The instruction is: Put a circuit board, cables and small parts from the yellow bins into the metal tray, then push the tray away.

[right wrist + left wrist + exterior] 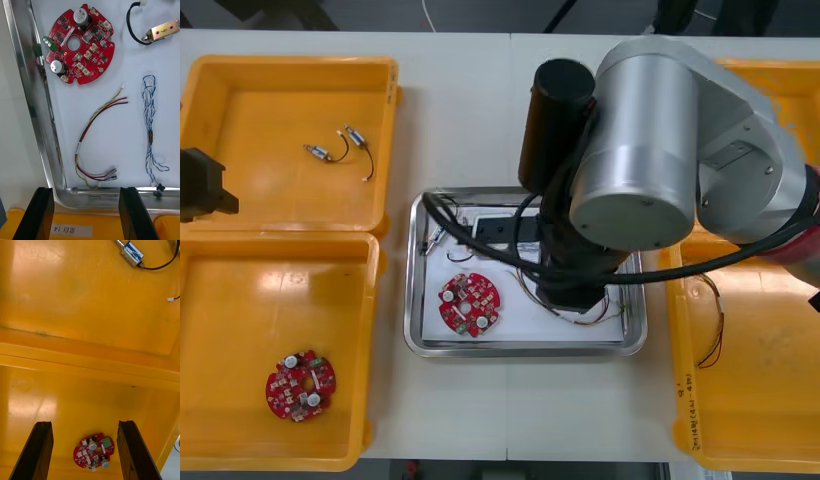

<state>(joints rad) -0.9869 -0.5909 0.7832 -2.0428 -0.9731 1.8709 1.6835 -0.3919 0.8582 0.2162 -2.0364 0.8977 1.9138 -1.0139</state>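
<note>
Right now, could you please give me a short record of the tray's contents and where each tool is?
Metal tray: white inside, between the yellow bins
In tray: circuit board; red and yellow cable; blue and white cable; small metal part with black cable
Right tool: open, above the tray
Left tool: open, above left far bin; near bin holds a second board
Tray pushed away: not yet

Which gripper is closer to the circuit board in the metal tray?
Right. The right gripper hangs over the tray, the board lying inside just ahead; the left gripper is over the yellow bins.
</note>
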